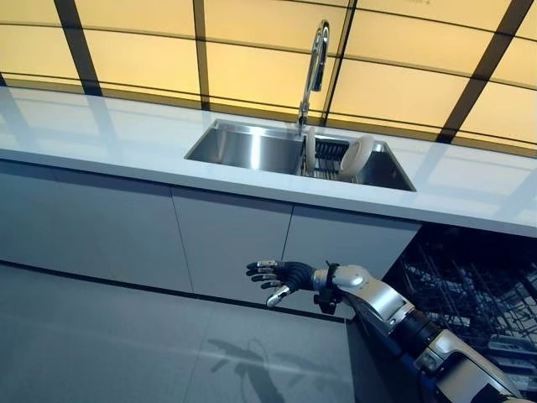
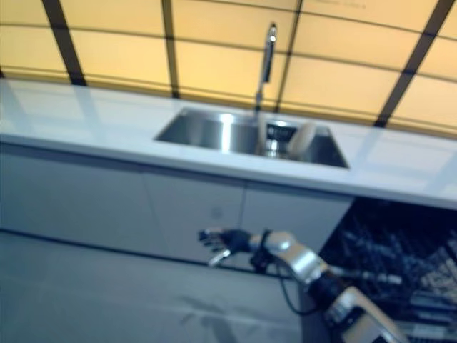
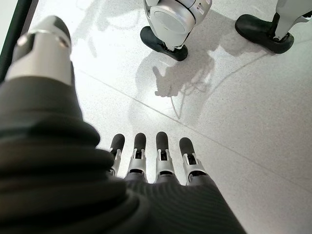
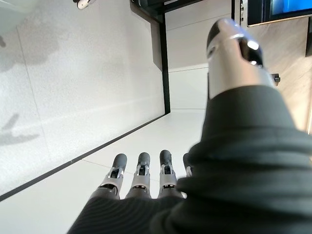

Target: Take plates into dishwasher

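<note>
- Nearest the camera, at the lower middle of the eye views, the right hand is stretched out in the air in front of the cabinet doors, above the grey floor. Its fingers are straight and slightly spread, the thumb apart below them, and it holds nothing.
- Its own wrist view shows the same: the fingers lie extended in a row, with nothing between them and the thumb.
- The left hand shows only in its own wrist view, hanging over the speckled floor. Its fingers are straight, side by side with narrow gaps, the thumb off to one side, and it is empty.
- Just behind the right arm, at the right edge, the open dishwasher shows dark wire racks; I cannot make out any plate in them.
- Above the cabinets runs the white countertop, with a steel sink set into it.
- Two plates stand on edge in a dark rack in the right part of the sink: one plate upright and near the middle, the other plate tilted just to its right, well apart from both hands.
- A tall chrome faucet rises behind the sink, against a wall of yellow panels with dark dividers.
</note>
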You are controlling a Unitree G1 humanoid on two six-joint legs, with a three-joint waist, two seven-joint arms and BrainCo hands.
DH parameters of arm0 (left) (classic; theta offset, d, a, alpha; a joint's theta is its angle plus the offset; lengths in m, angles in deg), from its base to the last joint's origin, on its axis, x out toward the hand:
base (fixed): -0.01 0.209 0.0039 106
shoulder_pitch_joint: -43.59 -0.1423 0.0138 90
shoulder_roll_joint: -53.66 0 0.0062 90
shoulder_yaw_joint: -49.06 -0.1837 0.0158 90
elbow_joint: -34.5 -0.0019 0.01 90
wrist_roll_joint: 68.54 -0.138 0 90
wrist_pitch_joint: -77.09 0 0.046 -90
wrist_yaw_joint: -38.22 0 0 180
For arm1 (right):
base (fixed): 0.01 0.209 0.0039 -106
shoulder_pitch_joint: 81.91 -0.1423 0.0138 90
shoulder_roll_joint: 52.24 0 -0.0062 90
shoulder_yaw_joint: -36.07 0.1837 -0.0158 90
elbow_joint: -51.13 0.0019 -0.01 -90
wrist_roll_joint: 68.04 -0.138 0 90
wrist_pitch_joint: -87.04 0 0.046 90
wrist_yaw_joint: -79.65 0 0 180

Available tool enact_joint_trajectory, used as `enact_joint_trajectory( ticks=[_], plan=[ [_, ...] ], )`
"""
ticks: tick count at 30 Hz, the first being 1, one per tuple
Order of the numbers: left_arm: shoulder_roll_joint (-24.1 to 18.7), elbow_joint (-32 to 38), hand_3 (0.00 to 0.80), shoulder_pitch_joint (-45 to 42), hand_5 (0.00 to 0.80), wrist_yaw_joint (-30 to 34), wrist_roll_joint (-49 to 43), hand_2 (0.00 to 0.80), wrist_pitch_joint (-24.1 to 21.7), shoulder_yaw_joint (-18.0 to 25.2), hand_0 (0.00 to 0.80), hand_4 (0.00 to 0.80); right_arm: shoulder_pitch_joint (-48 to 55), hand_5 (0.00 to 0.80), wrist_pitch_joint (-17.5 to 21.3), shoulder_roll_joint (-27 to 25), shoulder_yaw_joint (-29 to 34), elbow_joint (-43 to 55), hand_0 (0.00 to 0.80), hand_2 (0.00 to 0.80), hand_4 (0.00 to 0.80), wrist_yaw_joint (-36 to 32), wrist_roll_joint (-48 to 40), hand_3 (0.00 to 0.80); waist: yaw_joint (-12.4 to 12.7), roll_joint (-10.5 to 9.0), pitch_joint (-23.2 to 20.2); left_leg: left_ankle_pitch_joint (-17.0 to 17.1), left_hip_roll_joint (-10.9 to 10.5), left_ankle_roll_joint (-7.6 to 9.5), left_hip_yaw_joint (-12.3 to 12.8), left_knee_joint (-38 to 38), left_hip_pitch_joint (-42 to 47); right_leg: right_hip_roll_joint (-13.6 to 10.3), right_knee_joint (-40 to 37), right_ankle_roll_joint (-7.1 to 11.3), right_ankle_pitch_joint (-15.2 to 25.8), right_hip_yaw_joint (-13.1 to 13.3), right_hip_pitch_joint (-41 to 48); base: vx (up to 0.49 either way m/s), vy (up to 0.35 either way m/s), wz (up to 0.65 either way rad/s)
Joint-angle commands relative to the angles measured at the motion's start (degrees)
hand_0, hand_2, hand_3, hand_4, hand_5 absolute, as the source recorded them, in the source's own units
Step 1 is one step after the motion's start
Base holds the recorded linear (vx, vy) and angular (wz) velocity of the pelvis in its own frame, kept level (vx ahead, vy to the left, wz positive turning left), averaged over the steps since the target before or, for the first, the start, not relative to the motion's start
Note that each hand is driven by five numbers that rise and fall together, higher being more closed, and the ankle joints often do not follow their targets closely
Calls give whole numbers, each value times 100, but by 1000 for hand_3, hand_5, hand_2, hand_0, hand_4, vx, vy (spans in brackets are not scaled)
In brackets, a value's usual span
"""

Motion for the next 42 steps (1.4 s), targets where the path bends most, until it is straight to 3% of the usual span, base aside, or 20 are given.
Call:
enact_joint_trajectory(
  ticks=[1, 3, 5, 6, 7, 8, 9, 11, 12, 14, 16, 19, 24, 31, 36, 42],
  plan=[
    [-211, -321, 0, 62, 0, 116, -344, 0, -72, -382, 0, 0, -79, 0, 314, -83, 128, 393, 0, 0, 0, 39, -111, 0, -160, 93, -264, 433, 199, -183, -461, -415, -5, -793, 1584, 674, 2334, 186, -523, 381, 209, -10],
    [-247, -291, 0, 117, 0, 114, -386, 0, -56, -399, 0, 0, -142, 0, 246, -15, 13, 364, 0, 0, 0, 136, -240, 0, -374, 200, -228, 358, 127, -188, -615, -586, 494, -771, 1654, 572, 2529, 5, -1496, 472, 132, 26],
    [-252, -250, 0, 145, 0, 153, -466, 0, -18, -435, 0, 0, -221, 0, 142, 31, -65, 385, 0, 0, 0, 192, -232, 0, -589, 289, -185, 369, 136, -234, -812, -879, 923, -587, 841, 433, 2201, -196, -2065, 365, -35, 22],
    [-251, -251, 0, 143, 0, 155, -467, 0, -18, -432, 0, 0, -220, 0, 140, 32, -68, 386, 0, 0, 0, 194, -233, 0, -607, 293, -165, 364, 138, -238, -832, -893, 958, -589, 845, 427, 2180, -218, -2030, 502, -175, 7],
    [-243, -201, 0, 187, 0, 174, -662, 0, -28, -523, 0, 0, -226, 0, 23, -39, -117, 528, 0, 0, 0, 395, -372, 0, -909, 197, -97, 111, -33, -202, -1210, -1051, 1402, -485, -513, 584, 2614, -236, -2583, 640, -230, 44],
    [-232, -158, 0, 219, 0, 119, -633, 0, -23, -576, 0, 0, -249, 0, -51, -167, -107, 666, 0, 0, 0, 464, -490, 0, -1124, 87, -65, -74, -183, -158, -1471, -1053, 1647, -424, -1324, 776, 3117, -165, -3053, 722, -244, 89],
    [-198, -138, 0, 221, 0, 66, -581, 0, -22, -587, 0, 0, -257, 0, -87, -240, -104, 737, 0, 0, 0, 469, -529, 0, -1182, 159, -42, -222, -119, -138, -1556, -1015, 1756, -310, -1500, 790, 3176, -174, -3053, 410, -149, 95],
    [-157, -77, 0, 260, 0, -43, -444, 0, 59, -588, 0, 0, -361, 0, -144, -390, -36, 820, 0, 0, 0, 396, -550, 0, -1268, 151, 1, -465, -28, -127, -1626, -900, 1941, -322, -1352, 709, 3175, -221, -3214, 185, -157, 75],
    [-156, -88, 0, 259, 0, -113, -335, 0, 63, -534, 0, 0, -457, 0, -144, -318, 45, 732, 0, 0, 0, 278, -466, 0, -1198, 44, 51, -674, -66, -56, -1480, -639, 1845, -412, -905, 644, 2905, -295, -3023, 162, -219, 51],
    [-170, -117, 0, 209, 0, -180, -266, 0, 81, -315, 0, 0, -554, 0, -297, -314, 86, 761, 0, 0, 0, 330, -549, 0, -1206, 13, 10, -787, 12, -96, -1389, -509, 1930, -403, -785, 598, 2773, -215, -2797, 162, -150, 52],
    [-186, -146, 0, 178, 0, -137, -195, 0, 287, -173, 0, 0, -709, 0, -366, -318, 117, 654, 0, 0, 0, 389, -512, 0, -1245, 91, -79, -757, 323, -283, -1197, -795, 2286, -378, -869, 550, 2669, -313, -2552, 214, -104, 64],
    [-91, -269, 0, 163, 0, -125, -354, 0, 273, -178, 0, 0, -755, 0, -157, -525, 428, 454, 0, 0, 0, 474, -666, 0, -1278, 86, -224, -649, 425, -392, -1149, -1187, 2458, -280, -1281, 477, 2640, -322, -2185, 160, -57, 31],
    [-11, -335, 0, 6, 0, -132, -361, 0, 116, -130, 0, 0, -914, 0, 76, -1057, 1281, 261, 0, 0, 0, 693, -1402, 0, -1305, 141, -343, -533, 532, -557, -849, -1376, 2412, -319, -1415, 532, 2477, -314, -1878, 70, 27, -22],
    [-131, -371, 0, -76, 0, -45, -333, 0, 54, -16, 0, 0, -1052, 0, 392, -1551, 2168, -33, 0, 0, 0, 1081, -1798, 0, -1422, 189, -377, -583, 576, -598, -760, -1385, 2429, -405, -1202, 645, 2408, -260, -2031, 69, 23, -14],
    [-159, -493, 0, -179, 0, 38, -313, 0, -67, -47, 0, 0, -1256, 0, 564, -2193, 2526, -904, 0, 0, 0, 1451, -2072, 0, -1461, 163, -391, -610, 545, -568, -732, -1393, 2420, -421, -1085, 667, 2379, -272, -2111, 88, -5, -9],
    [-180, -504, 0, -223, 0, 74, -322, 0, -145, -135, 0, 0, -1321, 0, 609, -2518, 2595, -1423, 0, 0, 0, 1709, -2039, 0, -1469, 166, -361, -624, 513, -544, -706, -1387, 2439, -423, -1001, 671, 2361, -268, -2127, 99, -28, -1]
  ],
)
